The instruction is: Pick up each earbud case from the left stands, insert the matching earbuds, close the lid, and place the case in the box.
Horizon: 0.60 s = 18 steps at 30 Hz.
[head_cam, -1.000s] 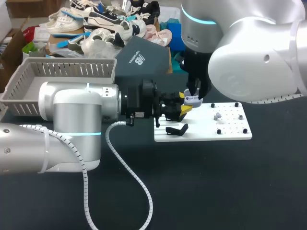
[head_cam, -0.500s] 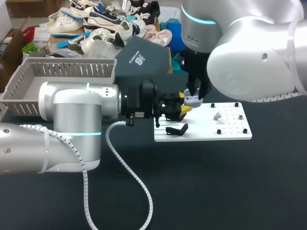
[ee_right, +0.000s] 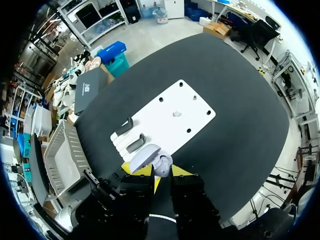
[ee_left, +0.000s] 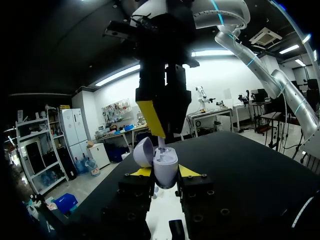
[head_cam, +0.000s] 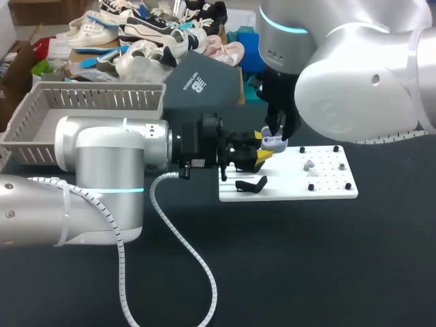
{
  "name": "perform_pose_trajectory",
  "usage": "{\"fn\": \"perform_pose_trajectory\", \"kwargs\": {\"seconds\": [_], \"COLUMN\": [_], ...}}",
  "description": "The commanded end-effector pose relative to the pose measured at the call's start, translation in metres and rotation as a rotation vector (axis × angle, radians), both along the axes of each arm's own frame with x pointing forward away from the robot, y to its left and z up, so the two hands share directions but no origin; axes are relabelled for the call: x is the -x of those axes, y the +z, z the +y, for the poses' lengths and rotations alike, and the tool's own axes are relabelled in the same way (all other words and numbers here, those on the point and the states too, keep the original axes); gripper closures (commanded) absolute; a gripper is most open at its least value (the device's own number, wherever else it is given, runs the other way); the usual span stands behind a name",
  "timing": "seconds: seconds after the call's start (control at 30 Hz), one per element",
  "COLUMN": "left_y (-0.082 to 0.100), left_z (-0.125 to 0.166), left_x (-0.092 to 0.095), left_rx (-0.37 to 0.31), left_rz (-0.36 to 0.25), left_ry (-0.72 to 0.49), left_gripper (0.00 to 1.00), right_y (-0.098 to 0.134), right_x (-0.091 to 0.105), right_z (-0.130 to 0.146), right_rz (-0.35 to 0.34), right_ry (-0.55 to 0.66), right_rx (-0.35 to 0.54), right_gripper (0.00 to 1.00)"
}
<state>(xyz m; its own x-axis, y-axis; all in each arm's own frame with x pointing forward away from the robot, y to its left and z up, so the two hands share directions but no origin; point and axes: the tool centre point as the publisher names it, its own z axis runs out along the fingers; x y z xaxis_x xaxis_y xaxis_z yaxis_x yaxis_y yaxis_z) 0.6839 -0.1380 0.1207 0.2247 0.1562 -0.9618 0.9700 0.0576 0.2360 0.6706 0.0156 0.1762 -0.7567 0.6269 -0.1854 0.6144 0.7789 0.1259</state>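
Left tool (ee_left: 165,173) pinches a smooth, pale lilac, egg-shaped case (ee_left: 165,161) between its yellow tips. The domed lid (ee_left: 143,151) is hinged open. In the head view the case sits just above frame centre, over the left half of a flat white plate (head_cam: 327,185) on the dark desk (head_cam: 306,259). Right tool (ee_left: 163,131) hangs directly above, pressed together on a thin white earbud (ee_left: 161,143) entering the case. A black angled stand (head_cam: 251,184) lies on the plate.

Left gripper (ee_left: 165,172) and right gripper (ee_right: 161,172) crowd the white board's (head_cam: 327,185) stand end; its pegged half looks open.
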Motion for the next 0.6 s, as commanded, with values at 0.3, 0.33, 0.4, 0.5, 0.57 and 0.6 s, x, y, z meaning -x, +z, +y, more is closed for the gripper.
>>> {"fn": "perform_pose_trajectory", "kwargs": {"seconds": [0.3,0.33,0.4,0.5,0.57,0.6], "left_y": [-0.0007,-0.0007,-0.0007,-0.0007,-0.0007,-0.0007], "left_z": [0.0001,0.0001,0.0001,0.0001,0.0001,0.0001], "left_x": [0.0007,0.0007,0.0007,0.0007,0.0007,0.0007], "left_rx": [0.004,0.004,0.004,0.004,0.004,0.004], "left_rz": [-0.003,-0.003,-0.003,-0.003,-0.003,-0.003], "left_ry": [0.003,0.003,0.003,0.003,0.003,0.003], "left_gripper": [1.00,1.00,1.00,1.00,1.00,1.00], "right_y": [-0.0039,-0.0042,-0.0047,-0.0056,-0.0061,-0.0062], "right_x": [0.0008,0.0008,0.0008,0.0004,-0.0001,-0.0002], "right_z": [0.0017,0.0016,0.0014,0.0014,0.0015,0.0016], "right_rz": [0.006,0.007,0.008,0.010,0.011,0.011], "right_ry": [-0.003,-0.003,-0.004,-0.005,-0.005,-0.005], "right_rx": [-0.004,-0.004,-0.004,-0.005,-0.006,-0.006], "right_gripper": [1.00,1.00,1.00,1.00,1.00,1.00]}}
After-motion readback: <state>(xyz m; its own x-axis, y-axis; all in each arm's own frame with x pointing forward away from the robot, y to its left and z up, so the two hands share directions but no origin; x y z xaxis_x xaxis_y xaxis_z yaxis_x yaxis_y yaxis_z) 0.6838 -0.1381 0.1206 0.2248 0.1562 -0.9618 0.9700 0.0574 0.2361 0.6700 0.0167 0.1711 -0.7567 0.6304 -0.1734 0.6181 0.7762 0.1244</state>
